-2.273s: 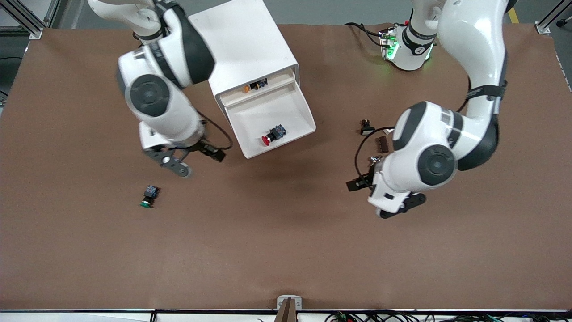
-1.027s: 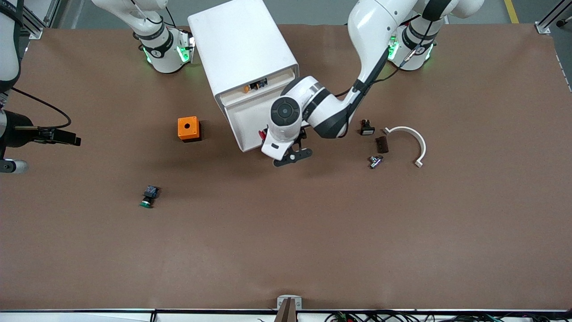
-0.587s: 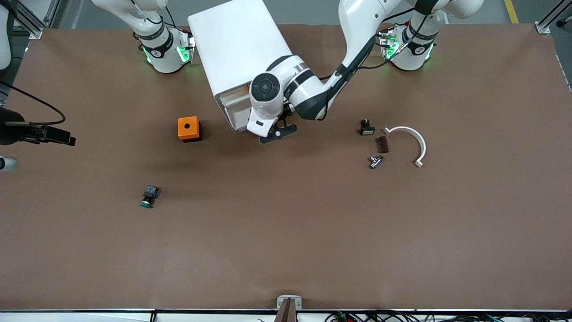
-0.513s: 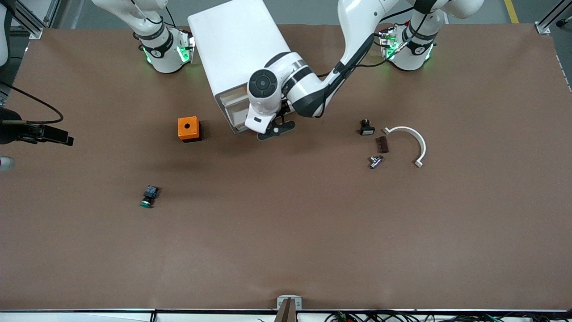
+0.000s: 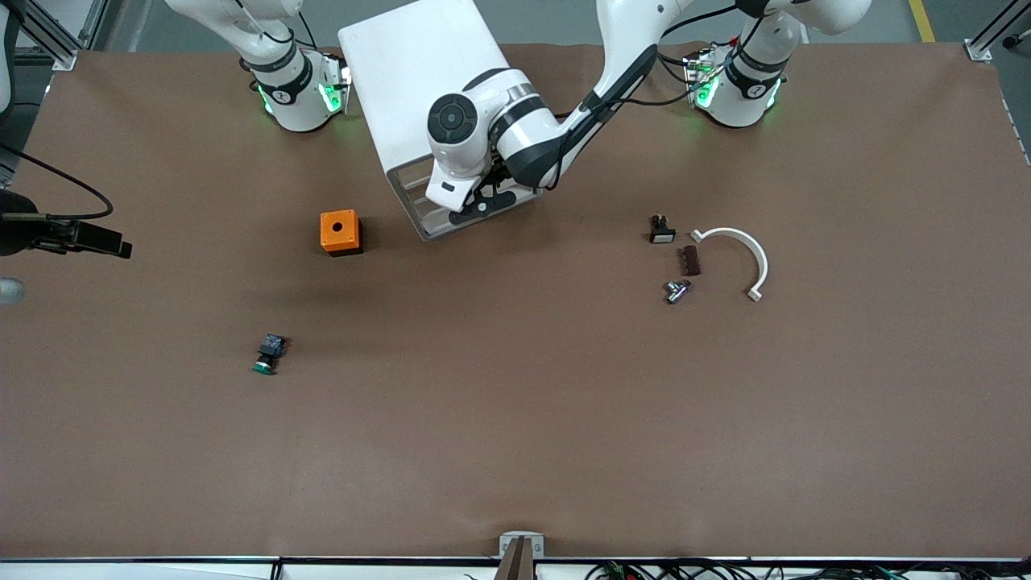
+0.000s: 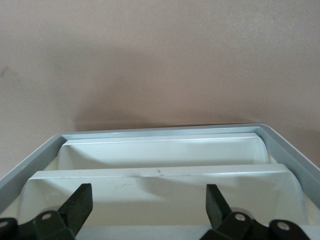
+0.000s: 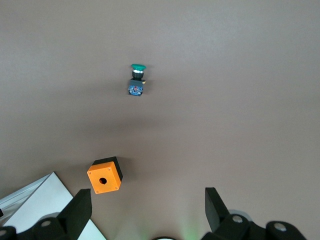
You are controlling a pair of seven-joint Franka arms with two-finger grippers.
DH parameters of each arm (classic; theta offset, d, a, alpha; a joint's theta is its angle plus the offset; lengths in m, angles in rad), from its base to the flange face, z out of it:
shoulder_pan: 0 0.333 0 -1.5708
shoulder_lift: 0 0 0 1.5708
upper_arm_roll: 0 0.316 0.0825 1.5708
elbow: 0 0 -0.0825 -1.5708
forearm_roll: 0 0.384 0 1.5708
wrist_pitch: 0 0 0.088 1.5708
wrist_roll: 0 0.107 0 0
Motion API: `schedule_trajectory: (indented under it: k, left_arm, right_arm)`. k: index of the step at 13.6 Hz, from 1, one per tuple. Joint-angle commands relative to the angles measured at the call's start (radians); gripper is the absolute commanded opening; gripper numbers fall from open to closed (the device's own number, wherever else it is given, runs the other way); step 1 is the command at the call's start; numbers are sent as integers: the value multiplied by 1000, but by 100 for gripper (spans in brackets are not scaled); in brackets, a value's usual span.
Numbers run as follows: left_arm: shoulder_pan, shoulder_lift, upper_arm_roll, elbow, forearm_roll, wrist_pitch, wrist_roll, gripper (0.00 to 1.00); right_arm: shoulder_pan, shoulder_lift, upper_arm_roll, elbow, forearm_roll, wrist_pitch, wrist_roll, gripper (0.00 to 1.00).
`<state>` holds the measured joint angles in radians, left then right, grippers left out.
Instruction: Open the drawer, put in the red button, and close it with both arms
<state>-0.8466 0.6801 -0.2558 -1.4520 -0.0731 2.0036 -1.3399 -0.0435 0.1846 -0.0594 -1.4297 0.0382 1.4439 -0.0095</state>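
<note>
Front view: the left hand [image 5: 482, 201] is pressed against the front of the white cabinet [image 5: 427, 89], where the drawer [image 5: 451, 219] now looks pushed in, or very nearly. The red button is not visible; I judge it is shut inside, directly under that hand. The right hand is at the picture's edge toward the right arm's end of the bench [image 5: 515, 403], high and waiting. The orange box [image 5: 339, 232] and green button [image 5: 268, 354] lie on the bench between the two hands.

Left wrist view: the left hand [image 6: 147, 202] has its fingers spread wide, empty, with the drawer fronts [image 6: 160, 172] just ahead of them.

Right wrist view: the right hand [image 7: 147, 210] is also wide and empty, with the orange box [image 7: 104, 175] and green button [image 7: 136, 80] below it.

Risk: one-handed, off-centre pushing could skew or shove the cabinet, leaving the drawer ajar.
</note>
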Motion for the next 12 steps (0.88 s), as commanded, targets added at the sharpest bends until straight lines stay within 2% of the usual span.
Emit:
schedule_trajectory:
  k: [1, 3, 5, 9, 12]
  left_arm:
    - [-14, -34, -7, -30, 4, -9, -8, 100]
    - [55, -51, 3, -25, 4, -9, -1, 100]
    - [148, -75, 4, -19, 10, -9, 4, 100]
    - [364, -166, 4, -16, 123, -14, 5, 100]
    - [519, -236, 3, -14, 170, -84, 129, 100]
  right_arm:
    - [-4, -143, 10, -151, -8, 70, 16, 100]
    - [-4, -209, 12, -215, -9, 104, 14, 100]
    - [4, -238, 15, -221, -9, 116, 5, 100]
    - [16, -284, 13, -221, -15, 118, 0, 100]
    - [16, -287, 13, -251, -15, 145, -4, 100]
